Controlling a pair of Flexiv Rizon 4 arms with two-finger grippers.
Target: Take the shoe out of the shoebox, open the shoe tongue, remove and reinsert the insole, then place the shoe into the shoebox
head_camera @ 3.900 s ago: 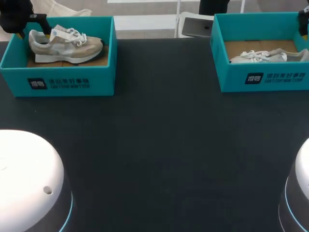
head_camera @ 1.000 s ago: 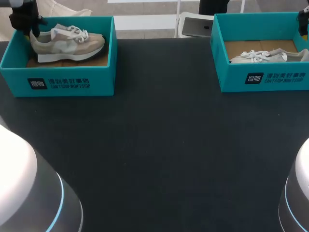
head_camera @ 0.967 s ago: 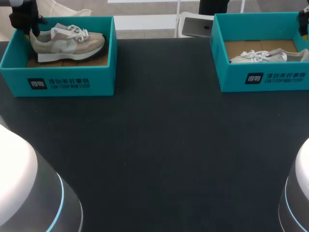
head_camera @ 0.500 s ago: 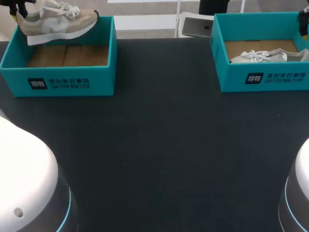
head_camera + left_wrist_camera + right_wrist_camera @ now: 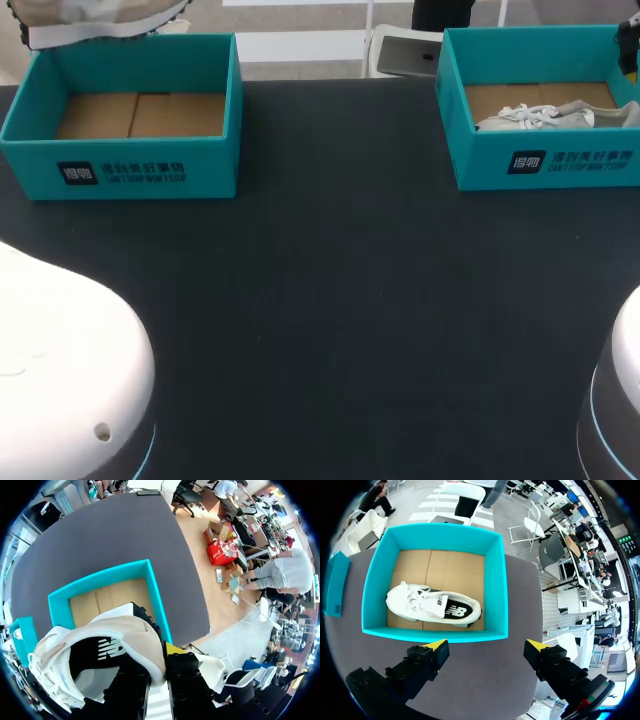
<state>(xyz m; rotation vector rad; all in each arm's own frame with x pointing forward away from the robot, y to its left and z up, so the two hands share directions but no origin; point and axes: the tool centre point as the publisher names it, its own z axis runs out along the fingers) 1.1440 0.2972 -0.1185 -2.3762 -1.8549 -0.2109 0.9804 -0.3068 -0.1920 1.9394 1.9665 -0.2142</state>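
gripping the heel collar of a beige suede sneaker (image 5: 90,15) (image 5: 115,635), the left jaws hold it in the air above the open teal cardboard shoebox (image 5: 130,165) (image 5: 155,600) on the dark surface (image 5: 340,300). right jaws spread apart, hovering over a second teal shoebox (image 5: 545,160) (image 5: 500,580) containing a white lace-up sneaker (image 5: 540,115) (image 5: 432,607).

You had the bench (image 5: 340,300) before you: a dark, matt top, flat and plain, spanning the head view side to side.

White shoe (image 5: 432,607) lying in teal shoebox (image 5: 470,635), end effector (image 5: 486,646) spread wide, dark table (image 5: 485,690) beneath
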